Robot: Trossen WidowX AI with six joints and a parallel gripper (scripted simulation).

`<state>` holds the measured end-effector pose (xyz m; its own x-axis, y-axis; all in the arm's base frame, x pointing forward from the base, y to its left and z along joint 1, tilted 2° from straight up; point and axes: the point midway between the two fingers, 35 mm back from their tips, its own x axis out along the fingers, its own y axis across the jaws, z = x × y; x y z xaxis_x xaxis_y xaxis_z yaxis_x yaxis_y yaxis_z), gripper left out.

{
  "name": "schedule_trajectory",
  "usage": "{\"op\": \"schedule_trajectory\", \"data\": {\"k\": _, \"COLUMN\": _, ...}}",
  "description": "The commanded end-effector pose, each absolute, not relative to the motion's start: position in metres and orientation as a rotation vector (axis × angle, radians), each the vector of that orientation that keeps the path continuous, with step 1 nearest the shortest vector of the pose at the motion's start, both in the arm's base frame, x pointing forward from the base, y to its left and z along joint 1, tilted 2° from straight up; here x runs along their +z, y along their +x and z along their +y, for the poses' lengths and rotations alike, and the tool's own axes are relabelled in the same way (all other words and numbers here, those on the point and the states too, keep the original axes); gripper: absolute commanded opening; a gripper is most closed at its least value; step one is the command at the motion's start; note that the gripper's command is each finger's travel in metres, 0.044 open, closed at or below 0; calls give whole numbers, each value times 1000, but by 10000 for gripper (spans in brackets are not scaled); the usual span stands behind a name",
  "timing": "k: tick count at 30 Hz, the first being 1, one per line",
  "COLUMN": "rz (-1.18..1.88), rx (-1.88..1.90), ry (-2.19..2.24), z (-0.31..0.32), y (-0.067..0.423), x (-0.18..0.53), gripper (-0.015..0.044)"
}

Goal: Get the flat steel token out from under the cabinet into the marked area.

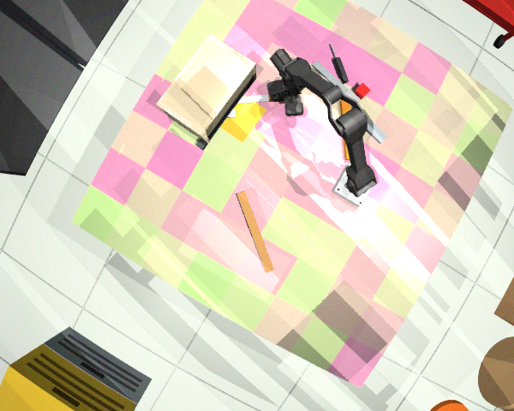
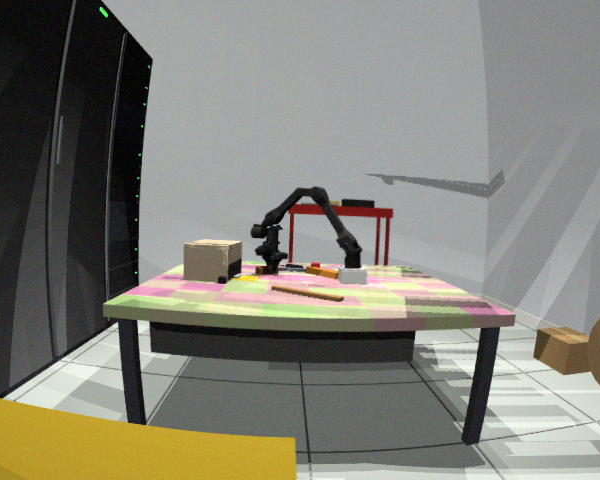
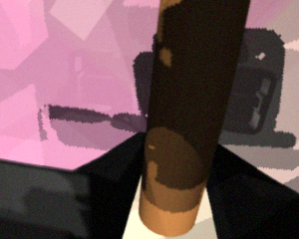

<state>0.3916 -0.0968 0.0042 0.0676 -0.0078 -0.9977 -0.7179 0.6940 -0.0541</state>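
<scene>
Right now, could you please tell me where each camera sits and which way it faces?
Top: overhead, looking down on the table, cabinet and whole arm.
Exterior: off the table's front edge, low, facing the far wall; arm arched beside the cabinet.
Wrist: on the pincer, looking along the brown rod it grips.
Top and exterior share cabinet, arm and orange strip.

Dark grey arm [image 1: 328, 95] of blocky segments with rounded joint housings, matte, unmarked. Black gripper [image 1: 278, 93] at the tip, chunky and boxy. Mounted on a pale grey square base plate [image 1: 339, 189] with small corner screws.
</scene>
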Motion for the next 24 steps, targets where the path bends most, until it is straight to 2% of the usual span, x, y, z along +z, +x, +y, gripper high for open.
{"op": "schedule_trajectory", "data": {"k": 1, "rz": 1412, "rx": 597, "ry": -648, "z": -93, "y": 393, "x": 4, "gripper": 0}}
{"op": "schedule_trajectory", "data": {"k": 24, "rz": 1413, "rx": 599, "ry": -646, "z": -76, "y": 375, "x": 2, "gripper": 0}}
